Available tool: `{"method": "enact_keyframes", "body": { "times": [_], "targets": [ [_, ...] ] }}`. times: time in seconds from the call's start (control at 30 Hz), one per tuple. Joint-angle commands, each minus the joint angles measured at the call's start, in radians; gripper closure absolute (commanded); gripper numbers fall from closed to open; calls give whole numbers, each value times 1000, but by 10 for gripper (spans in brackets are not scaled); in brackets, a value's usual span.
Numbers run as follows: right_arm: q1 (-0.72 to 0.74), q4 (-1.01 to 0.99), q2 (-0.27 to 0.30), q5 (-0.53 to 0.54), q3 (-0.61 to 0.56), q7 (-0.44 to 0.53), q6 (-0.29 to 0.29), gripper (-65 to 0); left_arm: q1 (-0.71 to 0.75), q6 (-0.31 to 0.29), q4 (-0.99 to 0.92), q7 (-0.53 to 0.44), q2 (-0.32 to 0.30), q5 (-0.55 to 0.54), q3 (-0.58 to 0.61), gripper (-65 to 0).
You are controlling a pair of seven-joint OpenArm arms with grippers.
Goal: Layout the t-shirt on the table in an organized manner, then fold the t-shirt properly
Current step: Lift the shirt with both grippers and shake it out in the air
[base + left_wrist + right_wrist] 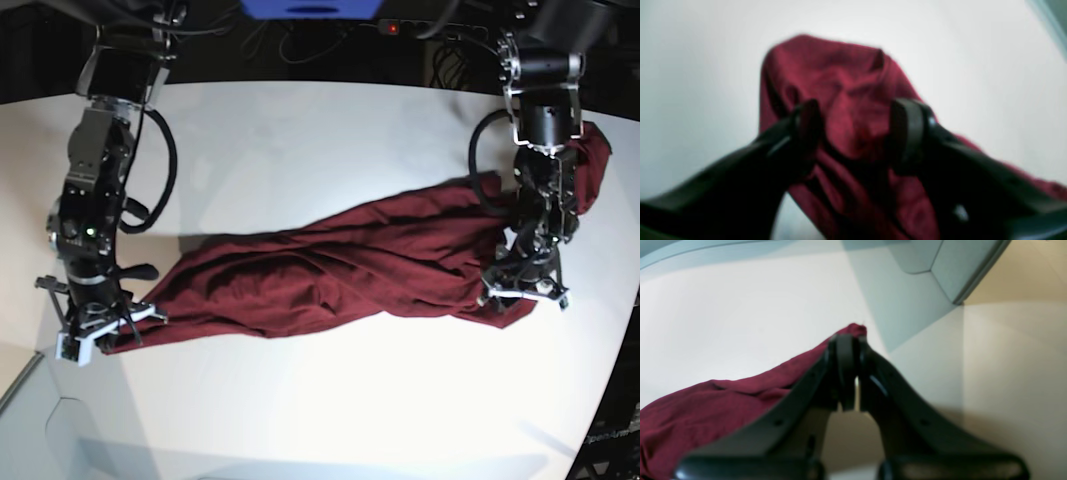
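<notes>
Two arms are at the ends of one t-shirt, stretched across the table from about 8 o'clock to 2 o'clock in the base view. The right gripper has its jaws clenched on the shirt's edge. The left gripper has its jaws parted around bunched cloth; whether they are pinching it cannot be told.

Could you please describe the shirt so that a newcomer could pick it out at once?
Look at the white table, between the two black arms. A long, twisted maroon shirt stretches across it from one arm to the other. It is the only cloth and the only colour on the white top.
</notes>
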Motion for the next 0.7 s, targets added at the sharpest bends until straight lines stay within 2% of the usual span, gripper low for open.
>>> {"method": "enact_keyframes", "body": {
  "times": [0.0,0.07,0.1,0.2,0.27,0.43,0.5,0.67],
  "targets": [
    [20,19,7,-1,0,31,-1,0,-26,-4,18,-32,-17,-7,0,-233],
    [25,13,9,-1,-3,31,-1,0,-26,-4,12,-37,-19,-7,2,-35],
    [25,13,9,-1,-3,31,-1,0,-26,-3,12,-35,-19,-7,-4,0],
    [27,12,9,-1,-3,31,-1,0,-24,-4,23,-32,-19,-11,-35,-31],
    [27,12,9,-1,-3,31,-1,0,-9,-4,57,-30,-23,-14,-70,0],
    [30,-8,9,-1,-3,33,-1,0,73,1,351,-27,-30,-17,-161,-3],
    [30,-24,11,-1,-3,33,-1,0,105,1,472,16,-28,-17,-193,-3],
    [48,-47,11,-1,2,34,-1,0,151,1,743,195,-5,-42,-302,-3]
  ]
}}
